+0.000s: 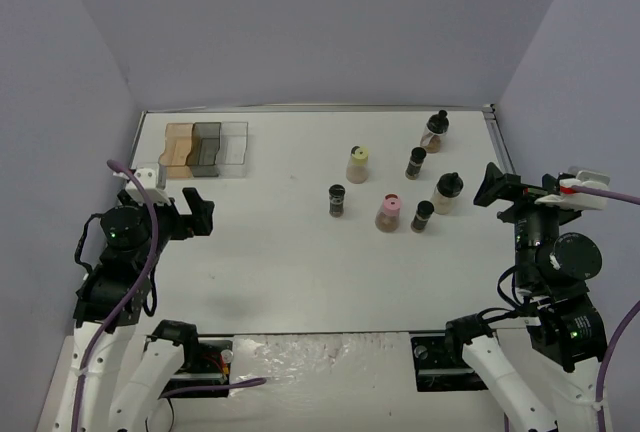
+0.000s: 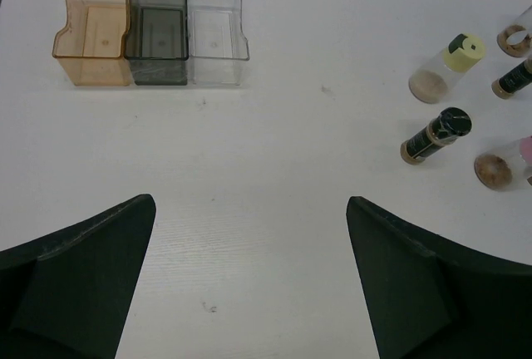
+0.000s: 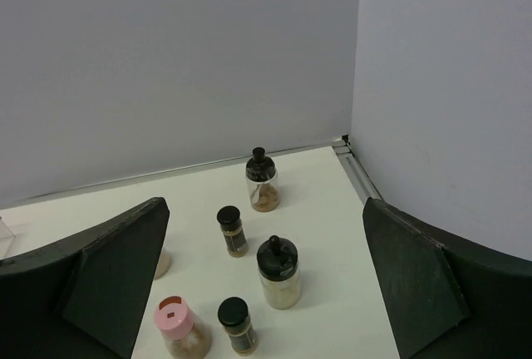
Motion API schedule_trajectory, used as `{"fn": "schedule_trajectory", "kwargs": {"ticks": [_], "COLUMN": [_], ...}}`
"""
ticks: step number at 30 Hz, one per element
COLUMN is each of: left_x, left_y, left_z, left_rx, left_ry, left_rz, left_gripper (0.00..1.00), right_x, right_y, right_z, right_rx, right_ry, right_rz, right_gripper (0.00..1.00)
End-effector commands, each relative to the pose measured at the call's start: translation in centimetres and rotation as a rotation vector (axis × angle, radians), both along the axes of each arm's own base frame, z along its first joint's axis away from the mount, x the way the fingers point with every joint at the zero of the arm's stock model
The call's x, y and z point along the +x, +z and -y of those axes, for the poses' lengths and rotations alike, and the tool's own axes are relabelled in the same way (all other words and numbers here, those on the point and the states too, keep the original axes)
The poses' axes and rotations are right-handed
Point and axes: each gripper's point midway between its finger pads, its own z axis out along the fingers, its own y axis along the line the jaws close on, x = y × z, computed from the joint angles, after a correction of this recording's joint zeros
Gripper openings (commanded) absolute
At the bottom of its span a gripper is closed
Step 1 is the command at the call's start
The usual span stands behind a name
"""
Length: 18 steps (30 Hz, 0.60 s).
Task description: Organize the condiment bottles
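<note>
Several condiment bottles stand upright on the right half of the white table. A yellow-capped bottle [image 1: 358, 164], a pink-capped one [image 1: 389, 213], three narrow dark black-capped ones [image 1: 337, 200] [image 1: 416, 163] [image 1: 423, 216] and two rounder clear knob-capped ones [image 1: 435, 132] [image 1: 447, 193] are spread apart. My left gripper [image 1: 200, 214] is open and empty, hovering over the left side, far from the bottles [image 2: 251, 201]. My right gripper [image 1: 490, 187] is open and empty, just right of the nearer knob-capped bottle [image 3: 278, 272]. The pink-capped bottle [image 3: 181, 328] also shows in the right wrist view.
A three-compartment tray [image 1: 205, 149] of brown, grey and clear sections sits at the far left; its sections look empty in the left wrist view [image 2: 158, 35]. Grey walls close in the table at the back and both sides. A metal rail [image 1: 497, 142] runs along the right edge.
</note>
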Motion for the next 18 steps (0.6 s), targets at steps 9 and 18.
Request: {"fn": "schedule_trajectory", "kwargs": {"ticks": [9,18], "left_x": [3.0,8.9], "left_y": [0.9,-1.2], "left_z": [3.5,13.0], "left_rx": [-0.080,-0.148], "left_ry": [-0.134,-0.231], "left_rz": [0.005,-0.126], "left_gripper": [0.97,0.97], "right_x": [0.2,1.3], "right_y": [1.0,-1.1], "right_z": [0.1,-0.7], "right_rx": [0.104,0.105], "right_ry": [-0.016,0.011], "right_rz": [0.086,0.038], "right_gripper": [1.00,1.00]}}
